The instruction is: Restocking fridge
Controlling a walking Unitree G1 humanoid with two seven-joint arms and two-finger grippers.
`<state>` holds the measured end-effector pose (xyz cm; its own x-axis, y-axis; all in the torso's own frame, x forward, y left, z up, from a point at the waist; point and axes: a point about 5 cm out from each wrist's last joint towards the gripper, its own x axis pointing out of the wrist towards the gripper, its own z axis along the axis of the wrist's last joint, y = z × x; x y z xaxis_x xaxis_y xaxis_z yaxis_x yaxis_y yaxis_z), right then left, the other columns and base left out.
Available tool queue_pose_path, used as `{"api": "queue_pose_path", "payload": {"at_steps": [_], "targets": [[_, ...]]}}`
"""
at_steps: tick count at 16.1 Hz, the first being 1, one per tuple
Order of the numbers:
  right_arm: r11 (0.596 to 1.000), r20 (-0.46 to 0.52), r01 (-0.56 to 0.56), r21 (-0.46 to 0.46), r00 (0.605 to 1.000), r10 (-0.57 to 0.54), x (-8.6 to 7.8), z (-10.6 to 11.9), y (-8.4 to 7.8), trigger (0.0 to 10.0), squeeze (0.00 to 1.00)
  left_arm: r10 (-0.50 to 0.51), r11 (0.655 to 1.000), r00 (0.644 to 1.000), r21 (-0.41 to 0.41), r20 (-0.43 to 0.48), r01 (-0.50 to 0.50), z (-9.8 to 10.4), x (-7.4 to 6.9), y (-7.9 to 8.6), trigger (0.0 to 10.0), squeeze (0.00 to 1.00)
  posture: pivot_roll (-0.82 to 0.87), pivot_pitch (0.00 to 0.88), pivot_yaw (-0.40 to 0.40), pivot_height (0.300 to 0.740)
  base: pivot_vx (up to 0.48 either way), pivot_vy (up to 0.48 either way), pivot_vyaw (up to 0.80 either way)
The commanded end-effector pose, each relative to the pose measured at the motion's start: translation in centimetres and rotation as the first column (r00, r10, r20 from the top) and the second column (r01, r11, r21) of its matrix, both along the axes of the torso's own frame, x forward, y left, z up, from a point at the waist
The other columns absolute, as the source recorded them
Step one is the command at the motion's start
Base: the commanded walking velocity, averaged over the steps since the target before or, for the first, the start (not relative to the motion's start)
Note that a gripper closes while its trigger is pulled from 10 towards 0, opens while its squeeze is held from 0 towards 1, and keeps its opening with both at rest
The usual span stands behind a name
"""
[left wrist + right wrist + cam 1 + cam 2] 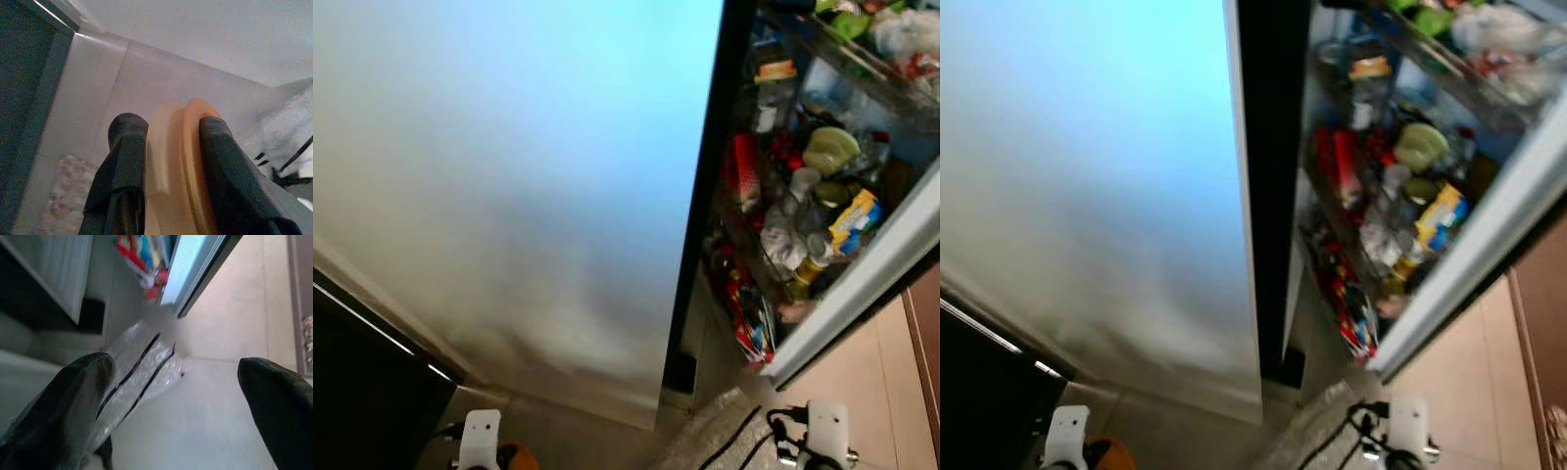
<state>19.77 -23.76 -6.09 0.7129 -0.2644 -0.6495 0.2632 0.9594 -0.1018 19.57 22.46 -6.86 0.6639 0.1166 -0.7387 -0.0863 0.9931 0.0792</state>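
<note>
Stood before the fridge [509,196], door [862,274] ajar for restocking; left pincer [166,142] clamped on an orange lid [188,166], carried low; right pincer [176,382] gaped empty.

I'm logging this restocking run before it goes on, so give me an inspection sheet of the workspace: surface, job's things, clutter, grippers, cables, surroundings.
Surface: pale tiled floor; no worktop seen.
Job's things: fridge with its large pale door and its right door open; packed door shelves holding jars, a red packet and a yellow-blue pack; an orange, ridged round object.
Clutter: crumpled clear plastic sheet on the floor below the open door.
Grippers: left gripper shut on the orange object, held low; right gripper open over the floor.
Cables: black cables across the plastic sheet.
Surroundings: dark cabinet front at left; brown panel at right.
</note>
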Motion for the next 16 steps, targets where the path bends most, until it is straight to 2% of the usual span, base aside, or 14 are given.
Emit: {"api": "queue_pose_path", "payload": {"at_steps": [1, 5, 16], "targets": [[1.0, -0.01, 0.004, 0.019, 1.0, -0.003, -0.32, -0.32, 0.47, 10.0, 0.0, -0.007, 0.999, 0.996, -0.045, -0.088, 0.003, -1.3, -2.02, -0.83, 10.0, 0.0, 0.03, 0.121, 0.023, 0.74, 0.0, -0.289, 0.0], [1.0, -0.006, -0.009, 0.022, 1.0, 0.009, -0.14, -0.33, 0.91, 10.0, 0.0, -0.011, 0.999, 0.996, -0.046, -0.085, 0.007, -1.3, -1.98, -0.94, 10.0, 0.0, 0.04, 0.112, 0.021, 0.74, 0.0, -0.289, 0.0], [1.0, -0.005, -0.004, 0.024, 1.0, 0.005, -0.41, -0.44, 0.88, 10.0, 0.0, -0.011, 0.999, 0.997, -0.047, -0.08, 0.007, -1.24, -1.83, -1.03, 10.0, 0.0, 0.03, 0.131, 0.022, 0.74, 0.0, -0.261, 0.0]]}}
